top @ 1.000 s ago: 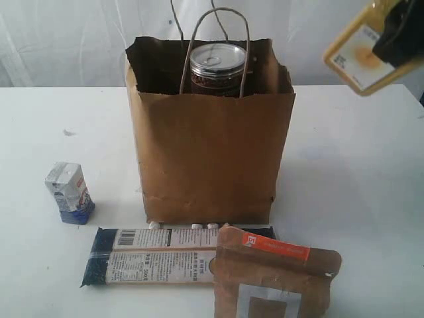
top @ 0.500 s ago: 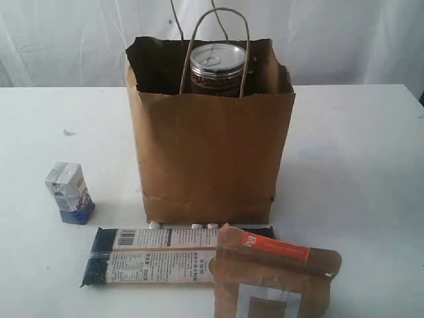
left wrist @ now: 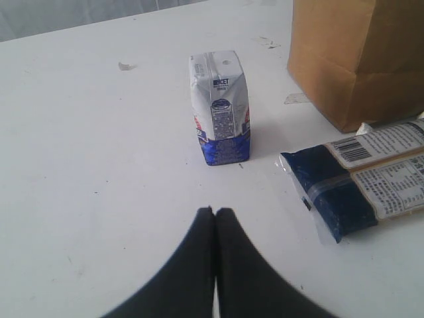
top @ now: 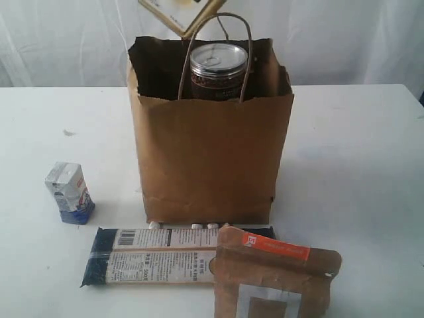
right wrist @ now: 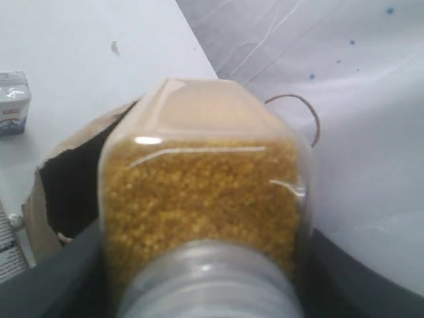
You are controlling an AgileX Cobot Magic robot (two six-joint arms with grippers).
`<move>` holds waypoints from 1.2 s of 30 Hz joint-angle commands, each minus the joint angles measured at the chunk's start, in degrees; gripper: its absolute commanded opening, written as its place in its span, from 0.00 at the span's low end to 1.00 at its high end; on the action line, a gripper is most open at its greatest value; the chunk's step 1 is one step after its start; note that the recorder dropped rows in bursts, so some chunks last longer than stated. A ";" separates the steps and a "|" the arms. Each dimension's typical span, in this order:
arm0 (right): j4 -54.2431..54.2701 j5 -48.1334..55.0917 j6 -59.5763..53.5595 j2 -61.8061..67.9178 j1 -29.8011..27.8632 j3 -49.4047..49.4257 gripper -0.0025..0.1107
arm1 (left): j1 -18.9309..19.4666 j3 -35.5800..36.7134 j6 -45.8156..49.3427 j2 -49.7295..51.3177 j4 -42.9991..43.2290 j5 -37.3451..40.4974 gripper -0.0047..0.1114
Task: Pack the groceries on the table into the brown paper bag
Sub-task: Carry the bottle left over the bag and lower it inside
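the bottle (top: 175, 10), clamped in the right gripper (right wrist: 205, 291), has been brought from 2 o'clock to 12 o'clock over the bag (top: 212, 159), so lowering in is judged next; the left gripper (left wrist: 215, 215) is held closed, empty.

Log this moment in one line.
right gripper: shut on bottle of yellow grains, above brown paper bag | left gripper: shut | bagged: can | on table: carton, packet, pouch
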 commanded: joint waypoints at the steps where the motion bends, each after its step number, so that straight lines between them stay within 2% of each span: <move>1: -1.34 -5.80 2.07 0.09 1.66 -1.12 0.02 | 0.23 0.28 0.17 -0.29 -0.07 -0.15 0.04; 24: -2.00 -6.63 11.33 8.83 1.65 -1.12 0.02 | 0.23 0.28 0.17 -0.29 -0.07 -0.15 0.04; 28: -6.54 -4.79 17.04 8.98 1.65 -1.12 0.02 | 0.23 0.28 0.17 -0.29 -0.07 -0.15 0.04; 36: -6.32 -5.18 23.63 9.17 1.65 -1.12 0.02 | 0.11 0.28 0.17 -0.29 -0.07 -0.15 0.04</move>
